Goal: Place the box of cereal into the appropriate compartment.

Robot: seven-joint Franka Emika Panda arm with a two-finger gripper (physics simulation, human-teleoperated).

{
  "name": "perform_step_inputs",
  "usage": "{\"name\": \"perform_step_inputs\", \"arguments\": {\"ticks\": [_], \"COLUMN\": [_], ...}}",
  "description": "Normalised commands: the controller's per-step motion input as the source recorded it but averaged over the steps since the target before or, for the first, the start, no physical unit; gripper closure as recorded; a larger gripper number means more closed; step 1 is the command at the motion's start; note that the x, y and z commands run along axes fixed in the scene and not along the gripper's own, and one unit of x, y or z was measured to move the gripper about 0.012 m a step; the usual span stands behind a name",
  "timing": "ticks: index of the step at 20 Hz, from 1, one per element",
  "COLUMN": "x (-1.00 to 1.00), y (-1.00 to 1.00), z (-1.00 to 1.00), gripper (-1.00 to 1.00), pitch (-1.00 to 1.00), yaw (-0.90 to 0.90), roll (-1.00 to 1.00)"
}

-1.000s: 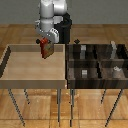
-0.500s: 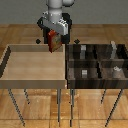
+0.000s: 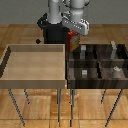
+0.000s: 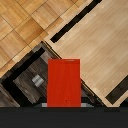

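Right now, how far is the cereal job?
Done: the box is picked up and hangs in the end effector, above the seam between the light bin and the dark divided bin. In hand: carrying it across. Left: lowering it into a compartment and letting go.

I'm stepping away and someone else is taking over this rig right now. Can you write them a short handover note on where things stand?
Gripper: shut on the box of cereal, held in the air.
Position: the box hangs over the inner edge between the light wooden bin and the dark compartment bin, above the dark bin's far corner on the exterior view's left.
Dark bin: small grey blocks sit in some of its compartments.
Done: box picked up and carried to the edge of the dark bin.
Left: move it over the right compartment, lower it, release. Which compartment suits it cannot be told from these views.
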Motion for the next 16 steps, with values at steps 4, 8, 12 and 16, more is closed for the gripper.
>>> {"name": "perform_step_inputs", "arguments": {"ticks": [4,8,12,16], "x": [0.00,0.00,0.00,0.00], "y": [1.00,1.00,1.00,1.00], "z": [0.00,0.00,0.00,0.00], "gripper": [1.00,1.00,1.00,1.00], "pitch": [0.00,0.00,0.00,0.00], "yaw": [0.00,0.00,0.00,0.00], "roll": [0.00,0.00,0.00,0.00]}}
